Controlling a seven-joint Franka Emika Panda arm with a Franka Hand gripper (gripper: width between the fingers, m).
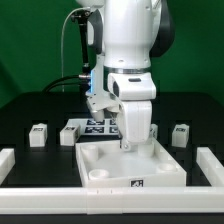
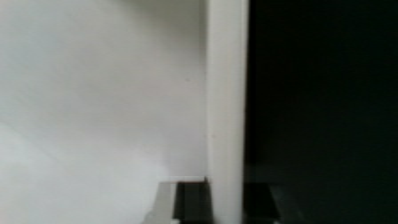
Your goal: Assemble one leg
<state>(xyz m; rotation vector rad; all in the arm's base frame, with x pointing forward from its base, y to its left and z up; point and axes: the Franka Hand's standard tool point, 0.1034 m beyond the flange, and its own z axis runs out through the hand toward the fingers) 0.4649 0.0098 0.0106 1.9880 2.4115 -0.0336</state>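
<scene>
The large white square panel (image 1: 130, 165) lies on the black table in front of the arm. My gripper (image 1: 128, 143) points straight down at its far right rim. In the wrist view my gripper (image 2: 228, 186) has one dark finger (image 2: 192, 205) over the panel's inner surface (image 2: 107, 100) and the other on the table side, with the raised rim (image 2: 228, 90) pinched between them and no gap showing. Four small white legs with tags stand apart from the gripper: two on the exterior view's left (image 1: 38, 135) (image 1: 68, 135) and two on its right (image 1: 180, 134).
The marker board (image 1: 95, 126) lies behind the panel, partly hidden by the arm. Low white rails run along the front (image 1: 60, 186) and both sides (image 1: 212, 165) of the table. A green backdrop stands behind.
</scene>
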